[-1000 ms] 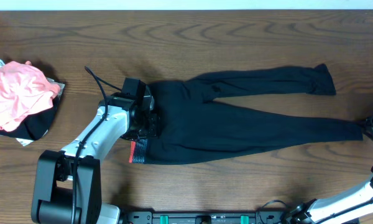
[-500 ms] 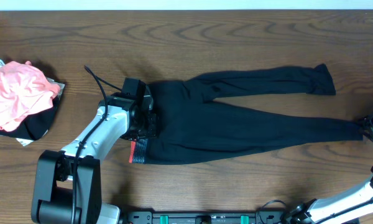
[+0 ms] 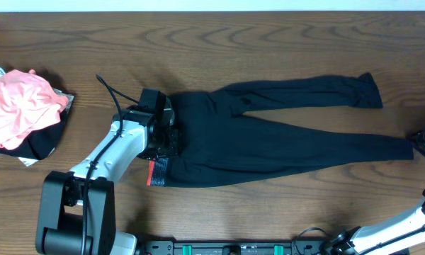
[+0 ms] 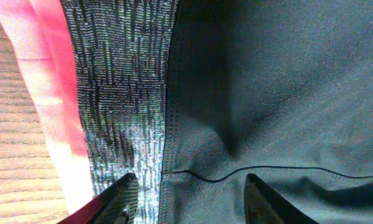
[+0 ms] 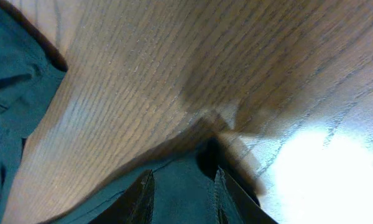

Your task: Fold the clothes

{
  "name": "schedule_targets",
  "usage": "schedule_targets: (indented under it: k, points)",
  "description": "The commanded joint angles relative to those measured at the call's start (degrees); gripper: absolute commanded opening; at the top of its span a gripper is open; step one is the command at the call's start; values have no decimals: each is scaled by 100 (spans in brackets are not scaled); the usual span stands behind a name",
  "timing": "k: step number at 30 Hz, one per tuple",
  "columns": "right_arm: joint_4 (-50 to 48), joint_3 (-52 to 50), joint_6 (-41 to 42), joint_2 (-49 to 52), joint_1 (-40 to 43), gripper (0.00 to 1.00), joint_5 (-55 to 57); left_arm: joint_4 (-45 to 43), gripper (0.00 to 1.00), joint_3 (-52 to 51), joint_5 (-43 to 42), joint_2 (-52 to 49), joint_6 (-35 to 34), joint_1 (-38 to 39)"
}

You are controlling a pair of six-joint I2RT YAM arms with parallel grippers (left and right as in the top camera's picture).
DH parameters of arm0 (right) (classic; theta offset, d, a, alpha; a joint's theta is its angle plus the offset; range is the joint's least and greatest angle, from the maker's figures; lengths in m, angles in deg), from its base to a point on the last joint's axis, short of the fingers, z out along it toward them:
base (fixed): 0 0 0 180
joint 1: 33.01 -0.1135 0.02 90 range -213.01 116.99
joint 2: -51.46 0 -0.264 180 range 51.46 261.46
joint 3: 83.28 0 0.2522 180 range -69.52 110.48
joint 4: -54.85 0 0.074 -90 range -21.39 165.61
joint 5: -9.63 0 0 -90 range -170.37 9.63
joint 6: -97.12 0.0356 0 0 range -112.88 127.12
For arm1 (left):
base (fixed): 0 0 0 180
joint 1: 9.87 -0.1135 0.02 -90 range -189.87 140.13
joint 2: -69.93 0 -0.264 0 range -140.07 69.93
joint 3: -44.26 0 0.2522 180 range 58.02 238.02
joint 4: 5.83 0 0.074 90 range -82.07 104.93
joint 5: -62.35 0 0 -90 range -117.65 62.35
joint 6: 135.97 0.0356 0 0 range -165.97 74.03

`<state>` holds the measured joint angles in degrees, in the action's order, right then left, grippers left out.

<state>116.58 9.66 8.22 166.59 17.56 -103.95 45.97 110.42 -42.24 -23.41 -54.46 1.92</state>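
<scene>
The leggings [image 3: 269, 145] lie flat and face-up across the middle of the worktop [image 3: 269, 35]. The waistband [image 3: 158, 172] is at the left and the two legs run out to the right, where they spread apart. The far leg [image 3: 304, 91] ends short of the right edge, while the near leg [image 3: 326, 145] reaches almost to it. Laid out full length like this, the garment looks ready for a first fold, with one arm at each end.

At the waist end, the left fingers [image 4: 125, 193] stand apart. They straddle the seam where the heathered grey band meets the black cloth, and the coral-red edge [image 4: 50, 93] is just beside them. The cloth between them is flat with only a small crease, so they appear set down on it but not pinched shut. The left arm [image 3: 117, 152] reaches in from the near-left corner, its wrist tipped straight down over the waistband.

At the other end, the right fingers [image 5: 142, 196] are drawn close together with the cuff [image 5: 180, 186] of the near leg between them. The cloth is peaked up off the wood and casts a shadow, but the fingers are not yet gripping the cuff. The right arm [image 3: 404, 230] comes in from the near-right corner and is mostly out of frame.

Well apart at the far left sits a crumpled pink garment [image 3: 18, 106] on top of something dark.
</scene>
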Motion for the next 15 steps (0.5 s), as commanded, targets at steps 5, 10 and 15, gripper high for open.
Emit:
schedule_targets:
  k: [5, 10, 15]
  points:
    - [11, 68, -203, 33, 48, 31, 260, 2, 55, -59, 72, -66, 94, 9]
    - [13, 68, -203, 33, 46, 30, 258, 2, 55, -59, 72, -66, 94, 9]
    - [35, 63, -203, 33, 42, 27, 256, 2, 55, -59, 72, -66, 94, 9]
